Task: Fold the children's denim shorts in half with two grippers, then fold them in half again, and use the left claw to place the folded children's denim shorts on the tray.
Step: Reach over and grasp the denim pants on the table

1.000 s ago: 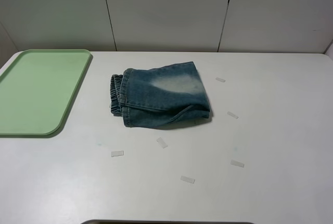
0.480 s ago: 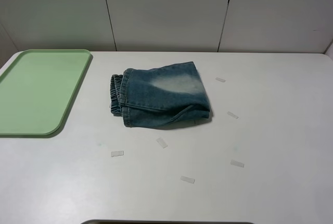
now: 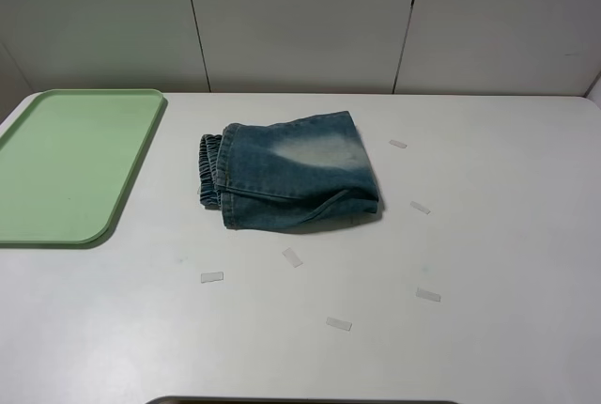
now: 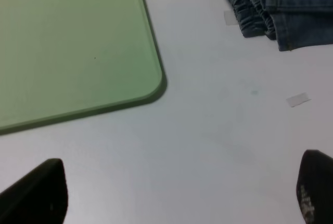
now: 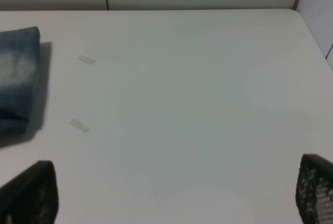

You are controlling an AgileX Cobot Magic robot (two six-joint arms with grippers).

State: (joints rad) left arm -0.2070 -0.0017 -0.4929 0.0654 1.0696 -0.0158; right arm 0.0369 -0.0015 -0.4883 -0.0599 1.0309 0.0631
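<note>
Left pincer [image 4: 174, 198] first: my black pointed fingers [image 4: 36, 193] stand spread wide with nothing between them, hovering over bare tabletop on the near side of the tray's rounded corner. Right pincer [image 5: 171, 193] is spread just as wide and holds nothing either, over the right part of the flat white table [image 3: 488, 235].

Now the faded blue denim shorts [image 3: 291, 176]. They're folded into a thick bundle around the middle of the table, a little to the far side, pale bleached patch on top. The gathered elastic waistband [image 3: 210, 171] is turned left. They lie on the table itself, well apart from the pale-green rectangular plastic tray [image 3: 70, 164], which sits flat at the far left.

Between the tray's right rim and the waistband runs a strip of bare tabletop.

Small stuff next: short pale tape strips lie flat around the bundle. One strip [image 3: 292, 256] is just near of its edge and another [image 3: 212, 277] is near-left. A third [image 3: 338, 324] and a fourth [image 3: 428, 295] lie nearer. On the right are a fifth [image 3: 419, 207] and a sixth [image 3: 398, 144]. From my left wrist, one more tape piece [image 4: 229, 17] shows just beside the waistband's gathers. A grey panelled wall [image 3: 300, 19] closes the far side.
</note>
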